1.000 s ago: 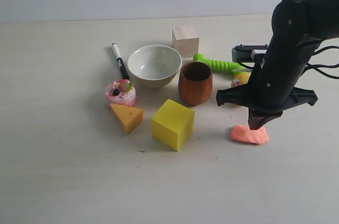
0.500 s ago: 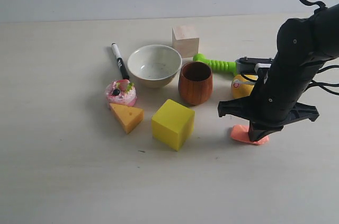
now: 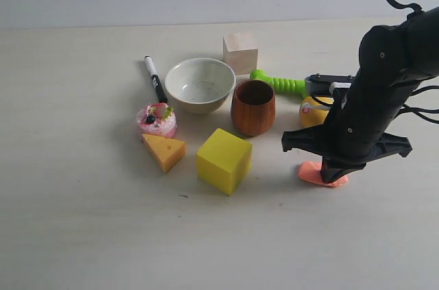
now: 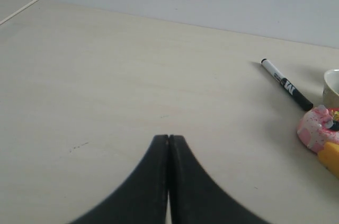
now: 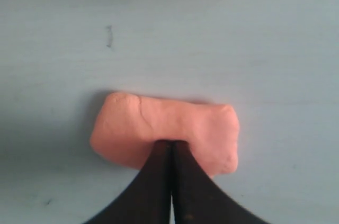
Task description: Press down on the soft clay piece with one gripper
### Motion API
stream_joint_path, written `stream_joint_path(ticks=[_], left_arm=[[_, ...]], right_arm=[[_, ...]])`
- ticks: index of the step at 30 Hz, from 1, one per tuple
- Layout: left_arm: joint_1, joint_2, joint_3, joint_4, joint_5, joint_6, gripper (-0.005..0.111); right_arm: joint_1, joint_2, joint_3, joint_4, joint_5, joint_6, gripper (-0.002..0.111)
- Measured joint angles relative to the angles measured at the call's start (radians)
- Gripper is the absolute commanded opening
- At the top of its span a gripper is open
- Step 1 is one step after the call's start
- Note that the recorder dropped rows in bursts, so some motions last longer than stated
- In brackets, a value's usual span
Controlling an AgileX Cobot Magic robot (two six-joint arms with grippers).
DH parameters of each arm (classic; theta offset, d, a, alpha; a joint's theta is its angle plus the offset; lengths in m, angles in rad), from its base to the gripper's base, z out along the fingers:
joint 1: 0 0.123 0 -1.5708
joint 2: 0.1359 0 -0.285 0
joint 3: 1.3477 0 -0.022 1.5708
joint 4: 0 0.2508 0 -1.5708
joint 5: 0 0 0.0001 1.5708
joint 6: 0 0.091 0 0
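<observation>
Right claw, clenched and empty, stands tip-down on the soft clay piece directly beneath (long axis left-right), far nearer than the clenched left claw.

No writing is legible anywhere. The marker lying on the worktop carries small white printing on its black barrel, but the letters are too blurred to read.

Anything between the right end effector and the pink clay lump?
Nothing visible. The black right end effector, jaws shut, has its tips on the flat salmon-pink clay lump; the yellow lemon lies apart beyond it.
</observation>
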Motion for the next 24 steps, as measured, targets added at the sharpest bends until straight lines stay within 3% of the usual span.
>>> stream_joint_path(ticks=[24], left_arm=[[0.0,0.0,0.0,0.0,0.0,0.0,0.0]], right_arm=[[-0.002,0.061,-0.023,0.046,0.02,-0.075,0.0]])
